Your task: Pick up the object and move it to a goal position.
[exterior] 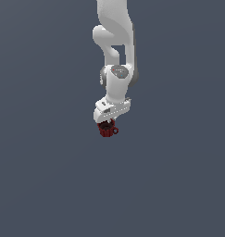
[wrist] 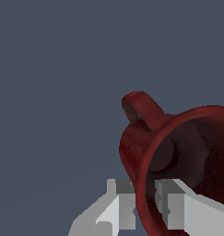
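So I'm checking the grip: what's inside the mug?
One claw finger reaches inside the mug, the other sits outside its wall. Beyond that, only the dark inside shows, with nothing else seen in it; the far side runs out of the wrist view.

The white arm (exterior: 115,55) hangs straight down; its jaws clamp the mug's (wrist: 178,152) rim

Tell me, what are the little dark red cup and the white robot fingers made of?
The small dark red mug with a loop handle looks like glazed ceramic: soft sheen, thick rim. It could be plastic. The blocky white gripper fingers look like matte plastic or painted metal: flat, no shine.
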Controlling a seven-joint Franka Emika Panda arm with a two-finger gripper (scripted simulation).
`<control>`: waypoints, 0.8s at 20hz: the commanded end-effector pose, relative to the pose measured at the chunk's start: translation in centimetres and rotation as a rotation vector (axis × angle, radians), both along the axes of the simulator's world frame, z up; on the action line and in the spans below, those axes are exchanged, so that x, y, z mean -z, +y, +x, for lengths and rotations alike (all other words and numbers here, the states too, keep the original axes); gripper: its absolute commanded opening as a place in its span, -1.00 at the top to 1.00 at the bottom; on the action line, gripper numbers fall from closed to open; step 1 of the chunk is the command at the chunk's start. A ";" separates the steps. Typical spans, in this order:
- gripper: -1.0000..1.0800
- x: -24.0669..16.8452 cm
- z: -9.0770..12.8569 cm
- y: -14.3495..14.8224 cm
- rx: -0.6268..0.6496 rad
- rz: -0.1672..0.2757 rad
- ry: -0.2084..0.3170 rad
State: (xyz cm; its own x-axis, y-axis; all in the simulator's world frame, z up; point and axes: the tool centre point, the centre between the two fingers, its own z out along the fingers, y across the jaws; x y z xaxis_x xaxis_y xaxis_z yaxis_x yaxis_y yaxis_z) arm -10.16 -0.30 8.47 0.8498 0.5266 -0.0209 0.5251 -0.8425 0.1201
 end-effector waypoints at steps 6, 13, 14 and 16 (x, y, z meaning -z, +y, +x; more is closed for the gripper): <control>1.00 -2.4 2.8 5.0 -0.001 0.001 -0.003; 1.00 -4.5 5.5 9.6 -0.001 0.001 -0.003; 1.00 -4.7 5.7 10.1 -0.002 0.001 -0.003; 1.00 -5.0 6.2 10.8 -0.002 0.001 -0.003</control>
